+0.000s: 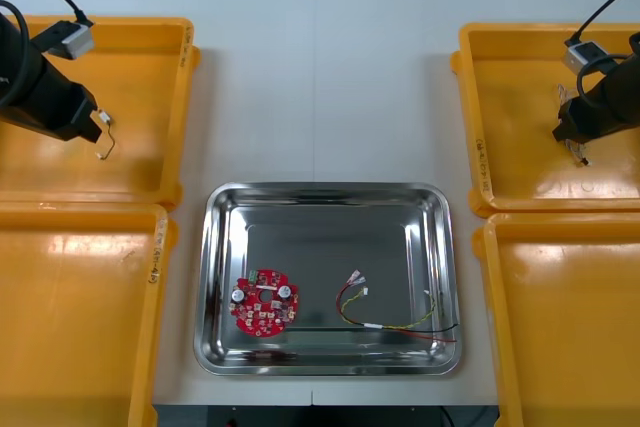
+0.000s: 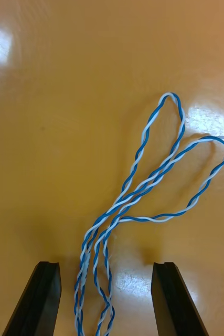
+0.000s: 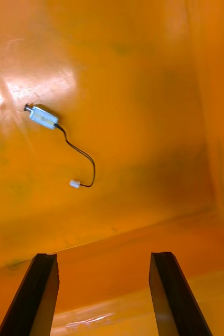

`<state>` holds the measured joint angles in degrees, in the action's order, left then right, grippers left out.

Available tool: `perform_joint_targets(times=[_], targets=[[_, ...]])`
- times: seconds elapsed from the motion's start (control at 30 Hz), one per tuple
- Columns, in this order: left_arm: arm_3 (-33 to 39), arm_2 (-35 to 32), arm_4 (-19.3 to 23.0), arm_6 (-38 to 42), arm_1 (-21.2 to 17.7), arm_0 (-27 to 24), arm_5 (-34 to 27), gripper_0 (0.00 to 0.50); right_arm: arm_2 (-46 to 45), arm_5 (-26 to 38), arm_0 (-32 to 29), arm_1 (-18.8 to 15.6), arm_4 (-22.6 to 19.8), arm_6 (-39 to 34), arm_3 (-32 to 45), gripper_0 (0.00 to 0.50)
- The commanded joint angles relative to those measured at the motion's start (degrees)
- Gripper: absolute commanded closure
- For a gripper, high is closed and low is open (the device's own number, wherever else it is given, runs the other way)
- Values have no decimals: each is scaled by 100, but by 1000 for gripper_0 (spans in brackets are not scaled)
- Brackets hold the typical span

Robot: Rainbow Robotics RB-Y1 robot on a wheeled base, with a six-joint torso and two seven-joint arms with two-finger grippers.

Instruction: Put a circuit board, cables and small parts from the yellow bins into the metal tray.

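Note:
A metal tray [image 1: 225, 247] holds a round red circuit board [image 1: 264, 303] and a red and yellow cable [image 1: 392, 319]. My right gripper [image 1: 572, 133] hangs low over the far right yellow bin [image 1: 520, 97]. In the right wrist view it [image 2: 106, 296] is open, and a twisted blue and white cable [image 2: 143, 186] runs between its fingers [image 2: 170, 299] on the bin floor. My left gripper [image 1: 88, 123] is over the far left yellow bin [image 1: 150, 57], open [image 3: 106, 294]. A small metal part [image 3: 42, 116] with a black cable [image 3: 81, 153] lies on the bin floor beyond its fingers.
Near left yellow bin [image 1: 80, 327] and near right yellow bin [image 1: 560, 347] flank the tray. Bare light table [image 1: 320, 87] lies between the far bins. The tray's far half is bare.

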<state>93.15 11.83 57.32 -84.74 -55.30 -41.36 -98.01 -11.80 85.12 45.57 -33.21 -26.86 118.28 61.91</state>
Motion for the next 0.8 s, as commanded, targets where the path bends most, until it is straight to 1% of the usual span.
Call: perform_joint_targets(times=[0.03,0.27,0.33,0.37,0.43,0.47,0.57,0.6,0.63,0.67,0.7,0.73,0.77,0.8], targets=[[-201,-164,139,-956,-499,-267,283,0,73,-110,153,-1,-12,196,-117,0],[-561,-164,192,-1616,-640,-267,687,0,73,-198,153,8,-100,205,-284,0],[-675,-173,183,-1827,-649,-267,845,0,73,-242,153,8,-188,205,-363,0],[-816,-173,192,-2064,-640,-267,1030,0,73,-304,153,8,-232,205,-399,0],[-904,-173,183,-2205,-649,-267,1144,0,73,-304,153,8,-232,205,-407,0],[-1036,-173,183,-2442,-649,-267,1320,0,73,-304,153,8,-232,187,-407,0],[-1247,-173,183,-2758,-640,-267,1513,0,73,-304,153,25,-241,169,-407,0],[-1335,-173,183,-2908,-640,-267,1574,0,73,-304,153,25,-241,152,-407,125],[-1422,-173,183,-3083,-640,-267,1645,0,73,-304,153,43,-241,143,-407,324],[-1458,-173,183,-3171,-640,-259,1680,0,73,-304,145,43,-241,134,-407,395],[-1563,-173,174,-3356,-649,-267,1750,0,73,-321,127,43,-258,125,-407,395],[-1633,-173,174,-3514,-640,-267,1821,0,73,-365,101,43,-294,134,-407,483],[-1721,-173,174,-3663,-640,-267,1891,0,73,-391,74,43,-338,143,-399,500],[-1765,-173,174,-3743,-640,-267,1926,0,73,-418,57,43,-364,152,-407,500]])
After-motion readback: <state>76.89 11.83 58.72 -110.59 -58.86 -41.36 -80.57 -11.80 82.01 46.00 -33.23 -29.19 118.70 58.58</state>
